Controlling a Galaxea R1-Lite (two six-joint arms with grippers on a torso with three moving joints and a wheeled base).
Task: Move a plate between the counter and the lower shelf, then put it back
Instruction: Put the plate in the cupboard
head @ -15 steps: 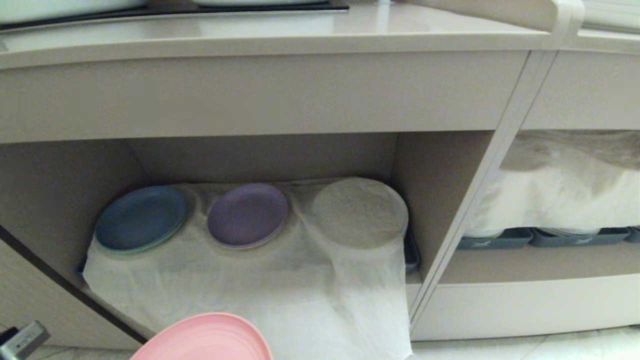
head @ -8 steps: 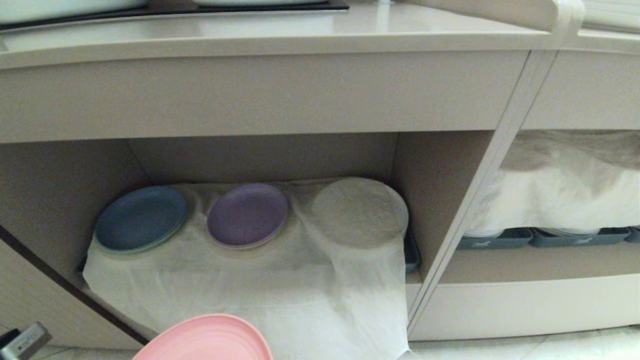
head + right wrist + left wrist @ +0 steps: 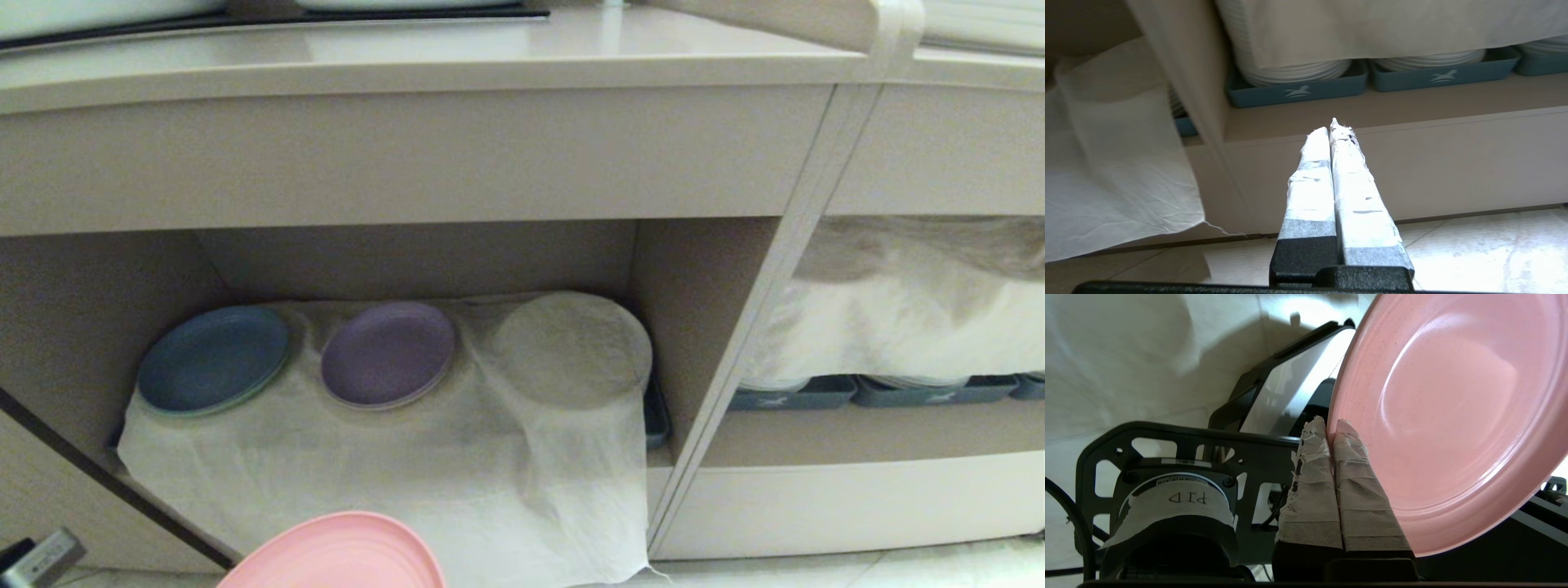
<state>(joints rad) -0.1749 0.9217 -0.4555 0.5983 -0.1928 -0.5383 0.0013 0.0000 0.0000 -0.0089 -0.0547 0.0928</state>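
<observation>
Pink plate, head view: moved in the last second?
Yes, slightly: the camera moved, so the scene slid left, while the plate kept its spot at the frame's bottom edge. Against the purple plate it shifted a little right.

Two views on one kitchen unit
Head camera faces the lower shelf from above; right wrist looks close at white cloth both share.

Pink plate cut off at head view's bottom edge; trays mostly hidden under cloth.
</observation>
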